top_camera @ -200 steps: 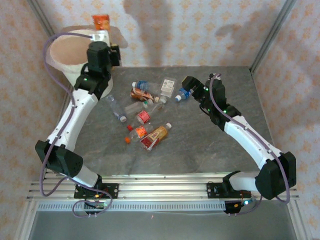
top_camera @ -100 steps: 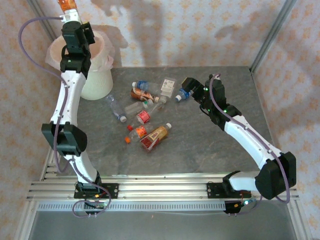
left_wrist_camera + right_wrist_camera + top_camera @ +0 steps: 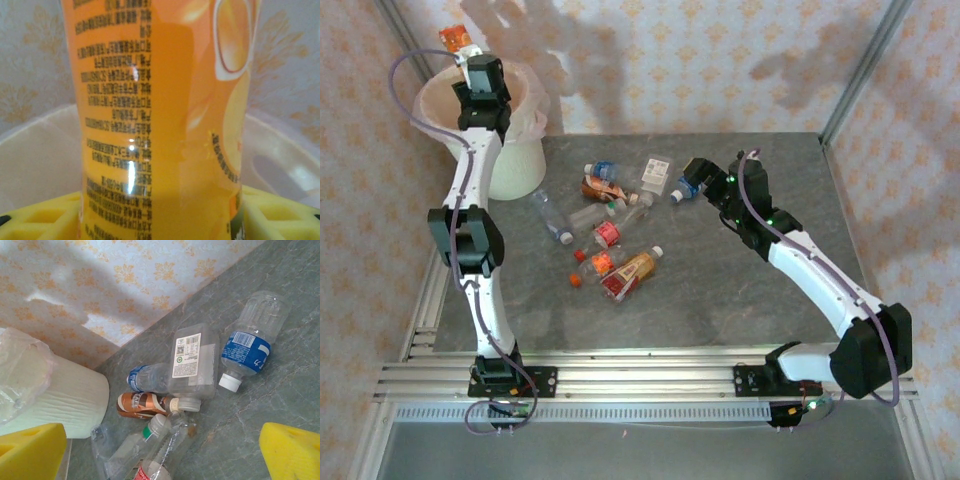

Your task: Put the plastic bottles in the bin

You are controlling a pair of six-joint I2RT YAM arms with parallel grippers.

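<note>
Orange-labelled bottle [image 3: 160, 120] sat clamped in your left fingers [image 3: 35, 220] above the bin [image 3: 520, 160], positioned for a drop. Your right fingers [image 3: 292, 450] stood wide, facing the plastic bottles [image 3: 247, 347] on the worktop [image 3: 295, 385].

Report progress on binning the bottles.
Done: cannot tell, as the contents of the bin are hard to make out. In hand: the left gripper holds an orange bottle above the bin's rim. Left: about ten bottles lie on the table, with the right gripper open above them.
</note>
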